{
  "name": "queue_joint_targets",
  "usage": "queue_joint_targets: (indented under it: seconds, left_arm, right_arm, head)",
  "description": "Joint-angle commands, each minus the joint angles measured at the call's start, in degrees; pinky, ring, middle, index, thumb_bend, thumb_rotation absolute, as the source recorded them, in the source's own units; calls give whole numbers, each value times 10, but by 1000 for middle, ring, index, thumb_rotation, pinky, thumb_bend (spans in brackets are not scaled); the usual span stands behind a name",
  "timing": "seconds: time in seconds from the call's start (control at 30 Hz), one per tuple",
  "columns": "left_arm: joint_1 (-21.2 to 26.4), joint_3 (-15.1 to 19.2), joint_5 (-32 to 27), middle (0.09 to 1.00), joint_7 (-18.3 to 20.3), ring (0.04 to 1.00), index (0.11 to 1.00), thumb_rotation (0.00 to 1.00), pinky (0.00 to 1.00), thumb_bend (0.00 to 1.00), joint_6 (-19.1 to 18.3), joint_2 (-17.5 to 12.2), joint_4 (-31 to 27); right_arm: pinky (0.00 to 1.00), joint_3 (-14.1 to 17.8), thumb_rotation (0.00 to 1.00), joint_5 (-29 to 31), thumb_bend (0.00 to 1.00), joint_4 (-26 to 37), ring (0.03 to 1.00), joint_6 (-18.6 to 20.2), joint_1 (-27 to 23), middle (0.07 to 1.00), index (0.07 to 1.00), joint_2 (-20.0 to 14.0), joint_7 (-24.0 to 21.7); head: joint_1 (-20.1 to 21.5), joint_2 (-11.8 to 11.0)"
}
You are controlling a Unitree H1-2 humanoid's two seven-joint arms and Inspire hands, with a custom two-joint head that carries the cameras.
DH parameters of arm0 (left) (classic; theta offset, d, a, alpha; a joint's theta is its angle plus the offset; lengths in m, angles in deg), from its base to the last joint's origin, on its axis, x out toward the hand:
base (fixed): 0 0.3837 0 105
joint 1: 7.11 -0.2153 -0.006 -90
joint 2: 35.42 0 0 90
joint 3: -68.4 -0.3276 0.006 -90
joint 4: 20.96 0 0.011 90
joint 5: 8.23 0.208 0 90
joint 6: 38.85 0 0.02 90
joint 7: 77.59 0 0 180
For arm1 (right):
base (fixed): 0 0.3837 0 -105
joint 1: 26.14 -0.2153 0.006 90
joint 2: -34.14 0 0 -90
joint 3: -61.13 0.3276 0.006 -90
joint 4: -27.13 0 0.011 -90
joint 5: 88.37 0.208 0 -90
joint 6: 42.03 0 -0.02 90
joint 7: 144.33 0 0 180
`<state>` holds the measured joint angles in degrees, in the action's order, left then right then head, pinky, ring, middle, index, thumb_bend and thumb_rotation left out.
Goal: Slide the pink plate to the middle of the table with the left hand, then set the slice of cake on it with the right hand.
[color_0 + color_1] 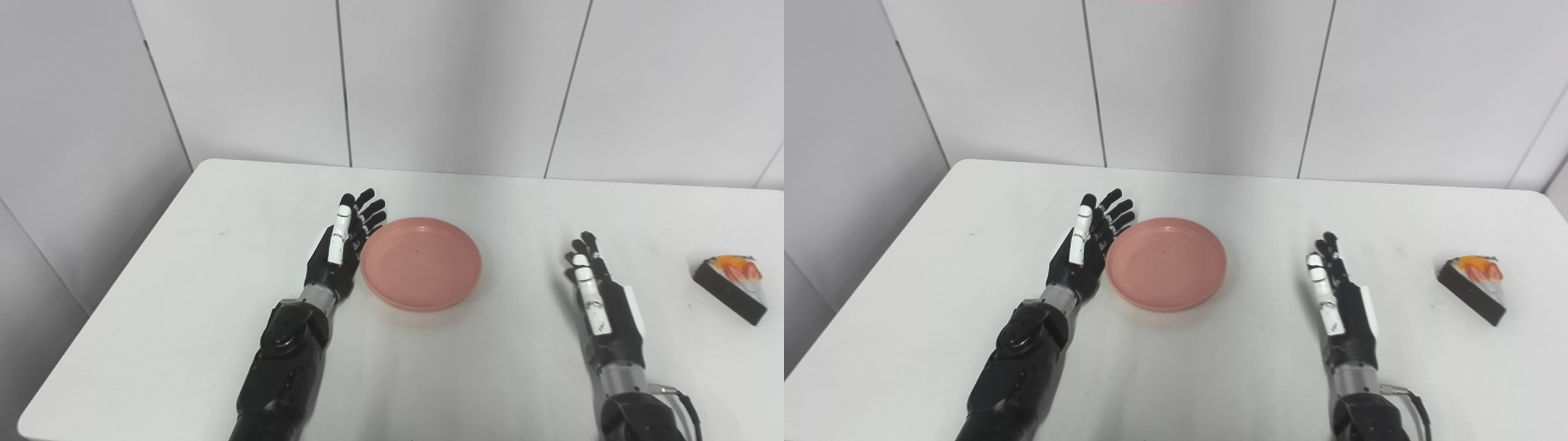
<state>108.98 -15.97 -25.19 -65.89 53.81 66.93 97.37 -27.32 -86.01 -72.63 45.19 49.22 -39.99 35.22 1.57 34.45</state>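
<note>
Plate: we see the round, shallow pink plastic plate (pixel 421 263) lying empty near the middle of the white surface (pixel 184 294).
Left robot hand (pixel 343 245): fingers spread, holding nothing, its palm edge against the plate's left rim.
Right robot hand (pixel 597 294): fingers straight and spread, empty, right of the plate.
Cake: the dark wedge-shaped slice of cake with orange fruit topping (pixel 732 286) sits far right, well apart from the plate.
Advice: we judge the slide nearly done; we push low and level so the rim does not lift, then draw the left hand clear.
</note>
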Motion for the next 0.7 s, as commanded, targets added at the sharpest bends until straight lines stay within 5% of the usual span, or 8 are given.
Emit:
queue_joint_targets:
  seconds: [0.0,0.67]
  left_arm:
    - [-3,-2,-1,924,1,937,921,1000,943,708,-11,8,-19]
    - [-34,-27,1,941,22,955,937,1000,968,703,-39,18,-70]
  right_arm:
    - [936,-5,803,-6,511,6,930,-25,-11,948,956,11,7]
    - [974,-31,860,-11,522,-3,972,-14,-22,986,1000,13,0]
  head:
    - [10,2]
    - [85,16]
